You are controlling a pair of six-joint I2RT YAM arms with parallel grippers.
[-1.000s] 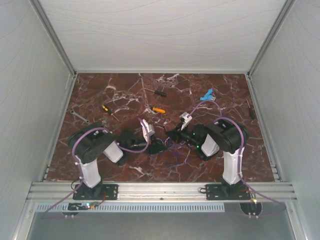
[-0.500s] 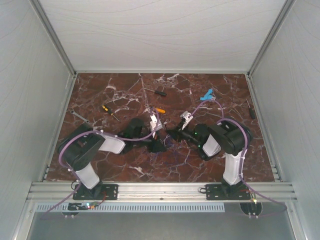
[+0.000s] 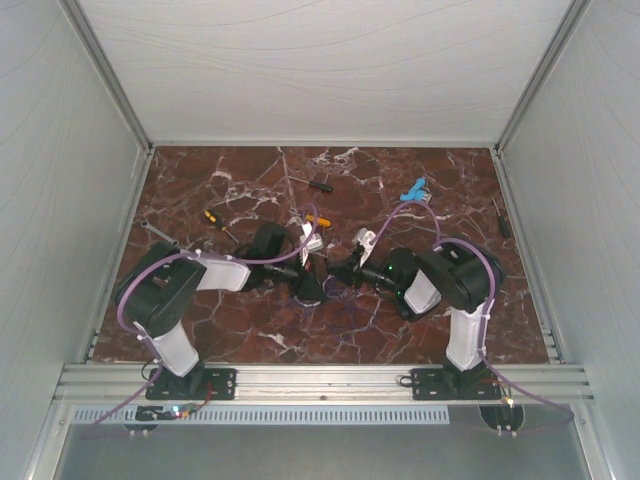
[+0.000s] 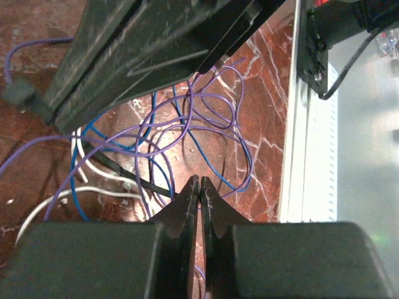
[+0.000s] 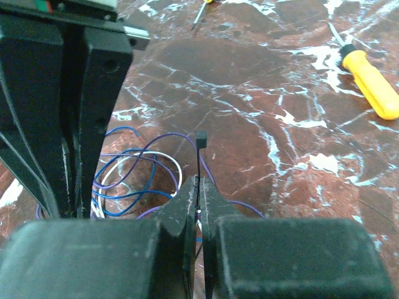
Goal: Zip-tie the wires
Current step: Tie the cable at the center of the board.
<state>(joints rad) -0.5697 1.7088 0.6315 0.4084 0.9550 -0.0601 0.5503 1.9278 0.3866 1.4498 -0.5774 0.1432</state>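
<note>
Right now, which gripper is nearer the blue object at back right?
Right. The right gripper, pinching a zip tie, sits front-left of the blue object; the left gripper lies farther left.

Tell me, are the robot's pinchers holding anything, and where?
The right gripper pinches a thin black zip tie by its strap, the square head sticking out. The left gripper is shut; whether it grips anything cannot be told.

1. Two arms (image 3: 180, 290), each with one pincer: left pincer (image 4: 199, 182), right pincer (image 5: 198, 182)
2. One loose bundle of wires (image 4: 181, 128)
3. One black zip tie (image 5: 201, 138)
4. Four screwdrivers (image 3: 320, 185)
5. One grey wrench (image 3: 155, 232)
6. One blue item (image 3: 413, 188)
7. One bench (image 3: 200, 180)
</note>
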